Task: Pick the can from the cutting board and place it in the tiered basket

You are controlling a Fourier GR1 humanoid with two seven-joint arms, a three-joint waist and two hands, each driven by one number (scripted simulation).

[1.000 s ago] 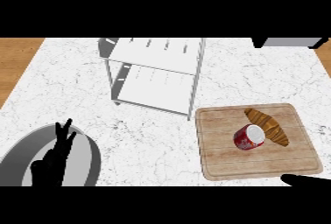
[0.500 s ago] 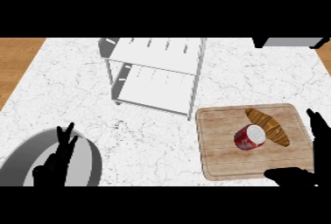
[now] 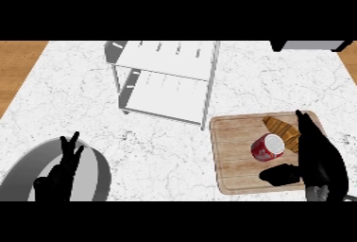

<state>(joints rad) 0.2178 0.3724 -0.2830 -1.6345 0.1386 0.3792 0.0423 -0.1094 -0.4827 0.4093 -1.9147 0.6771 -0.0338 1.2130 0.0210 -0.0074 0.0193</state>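
At the lower left, the left hand (image 3: 61, 176) rests open with fingers up, over the rim of a grey bowl (image 3: 94, 166), taking no part in the pick. Further right and toward the top stands the basket (image 3: 167, 75), white, with 2 tiers; nothing shows on either shelf.

So, as I judge it, the task is at its start: the can (image 3: 268, 147) is not yet grasped, not lifted, and the whole carry to the basket is left to do. The can stands upright near the middle of the board (image 3: 233, 137), red with a pale end facing up, just beside a croissant (image 3: 282, 130).

At the far right, the right hand (image 3: 315, 156) hangs over the board's right part, spread wide and holding nothing: its fingers run straight up past the can's right side, the thumb juts out below the can. The can sits just left of the palm, in the gap between fingers and thumb; whether they touch I cannot tell.
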